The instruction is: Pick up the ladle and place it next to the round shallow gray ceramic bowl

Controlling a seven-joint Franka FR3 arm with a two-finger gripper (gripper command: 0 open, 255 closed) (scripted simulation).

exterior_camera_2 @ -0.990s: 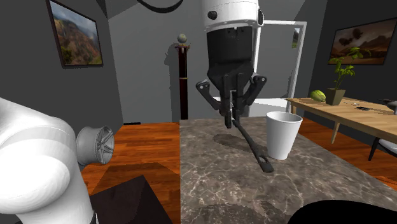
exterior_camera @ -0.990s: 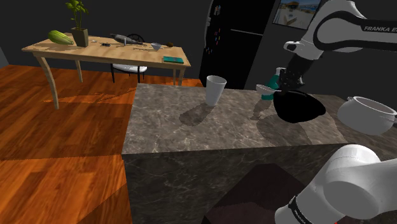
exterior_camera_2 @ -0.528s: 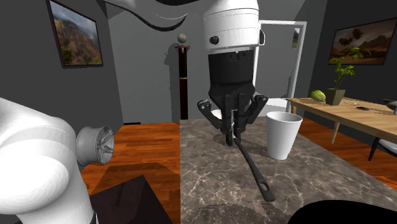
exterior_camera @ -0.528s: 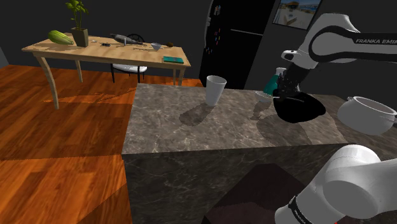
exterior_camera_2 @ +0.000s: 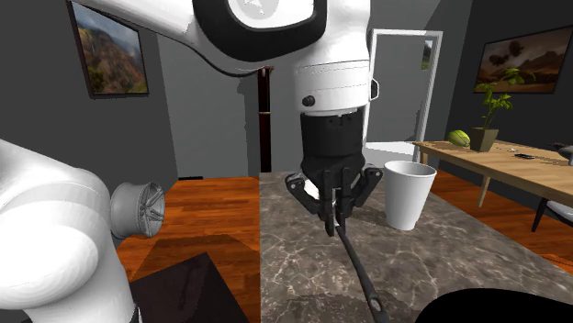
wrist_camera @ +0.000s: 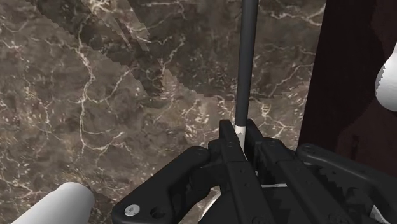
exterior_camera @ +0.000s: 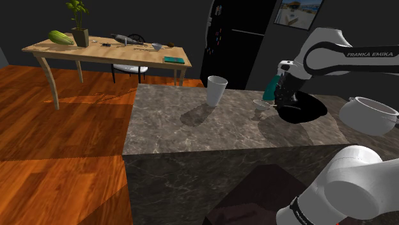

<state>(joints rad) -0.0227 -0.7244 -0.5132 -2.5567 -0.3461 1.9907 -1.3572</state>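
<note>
My gripper [exterior_camera_2: 334, 218] is shut on the ladle [exterior_camera_2: 360, 272], whose thin dark handle slants down from the fingers toward the marble counter [exterior_camera_2: 294, 248]. In the shoulder view the gripper [exterior_camera: 279, 101] hangs low over the counter, with the ladle's pale scoop [exterior_camera: 259, 106] just off the rim of the round shallow bowl [exterior_camera: 303, 108], which looks black. The wrist view shows the gripper [wrist_camera: 240, 132] clasping the ladle handle [wrist_camera: 247, 63] over the marble, with the robot's dark brown stand beyond the counter's edge [wrist_camera: 356, 76] beside it.
A white cup [exterior_camera: 217, 89] stands on the counter toward the shoulder view's left of the gripper. A teal bottle [exterior_camera: 273, 83] is behind the hand. A white pot [exterior_camera: 369, 114] sits past the bowl. A wooden table [exterior_camera: 102, 50] with small items stands beyond.
The hand has come down toward the counter with the ladle still held. The ladle's scoop now hangs lower, close beside the bowl's rim.
</note>
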